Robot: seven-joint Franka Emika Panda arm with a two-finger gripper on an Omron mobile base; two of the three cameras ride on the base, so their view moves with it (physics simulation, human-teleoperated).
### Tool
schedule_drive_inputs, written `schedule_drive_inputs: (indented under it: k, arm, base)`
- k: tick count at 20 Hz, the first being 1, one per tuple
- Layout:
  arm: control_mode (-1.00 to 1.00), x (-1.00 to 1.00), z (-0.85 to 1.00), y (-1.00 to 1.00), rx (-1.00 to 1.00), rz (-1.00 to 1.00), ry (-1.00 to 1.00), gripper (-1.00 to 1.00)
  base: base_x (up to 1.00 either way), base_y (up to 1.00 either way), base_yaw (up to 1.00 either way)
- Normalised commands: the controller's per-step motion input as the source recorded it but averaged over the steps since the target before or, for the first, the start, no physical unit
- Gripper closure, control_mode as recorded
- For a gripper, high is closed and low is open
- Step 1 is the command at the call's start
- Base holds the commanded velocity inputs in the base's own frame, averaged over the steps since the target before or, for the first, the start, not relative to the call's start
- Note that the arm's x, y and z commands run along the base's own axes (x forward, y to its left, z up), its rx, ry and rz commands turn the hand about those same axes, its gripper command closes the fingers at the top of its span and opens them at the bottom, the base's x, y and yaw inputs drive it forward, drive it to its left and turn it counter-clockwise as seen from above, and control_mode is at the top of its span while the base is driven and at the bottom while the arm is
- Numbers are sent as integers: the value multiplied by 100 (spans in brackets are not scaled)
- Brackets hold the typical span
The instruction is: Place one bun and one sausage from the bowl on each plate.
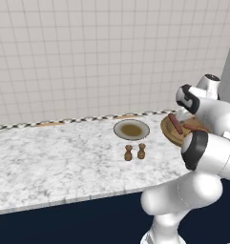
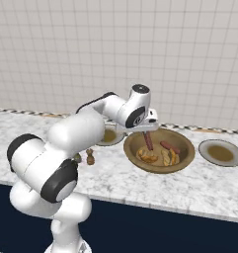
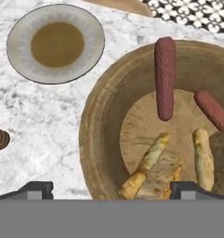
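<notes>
While gripper (image 3: 111, 188) hangs wide open and empty, tan wooden bowl (image 3: 100, 135), two reddish sausages (image 3: 165, 76), pale split buns (image 3: 153, 172).

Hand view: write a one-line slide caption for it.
Open jaws hover over the wooden bowl of sausages and buns, empty plate beside it.

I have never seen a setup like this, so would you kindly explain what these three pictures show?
A white robot arm works at a marble counter. Two cameras sit behind it, left and right; the third rides on its hand and looks down. The gripper hangs open and empty over the wooden bowl, which holds two sausages and some buns. One empty plate lies left of the bowl, another on its right. Two small brown shakers stand nearer the counter's front edge.
</notes>
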Motion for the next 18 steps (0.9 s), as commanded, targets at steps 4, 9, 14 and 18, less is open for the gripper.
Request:
schedule_drive_inputs:
  k: [4,9,14,18]
  arm:
    - [-100,50,-27,-18,0,12,0,-100]
    - [-100,43,-32,-22,0,8,0,-100]
    - [-100,54,-29,-11,0,0,0,-100]
    - [-100,51,-33,-20,0,0,0,-100]
  base:
    - [0,0,0]
    - [0,0,0]
    - [0,0,0]
    - [0,0,0]
